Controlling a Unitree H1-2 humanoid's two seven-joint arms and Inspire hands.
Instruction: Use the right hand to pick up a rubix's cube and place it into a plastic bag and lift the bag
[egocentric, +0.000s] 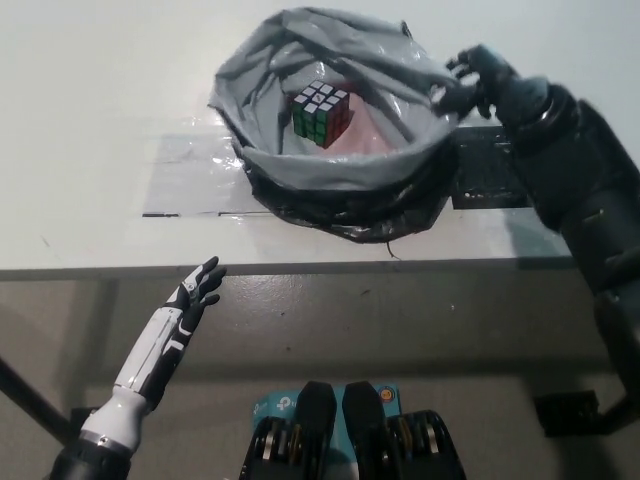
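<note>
The Rubik's cube (321, 113) sits inside the plastic bag (330, 170), low in its open mouth and resting on the bag's floor over a pinkish patch, so the placing part of the task looks done and the lift is what remains. The black right hand (478, 82) is at the bag's right rim, with its fingers (462, 66) curled over the folded edge; it appears to be pinching the film, though the dark hand against the dark outer layer makes the actual grip hard to confirm. The bag is thin, soft and glossy, grey inside and rolled down over a black outer band, and stands on the white table (100, 120) near its front edge. Such film will likely slip and stretch, and it has no stiffness of its own, so a hold on a gathered fold of rim should serve better than a single layer. The cube is small, rigid and probably light, yet it may slide toward the low side as the bag rises. The white left hand (197, 290) rests below the table edge, fingers apart, holding nothing.
</note>
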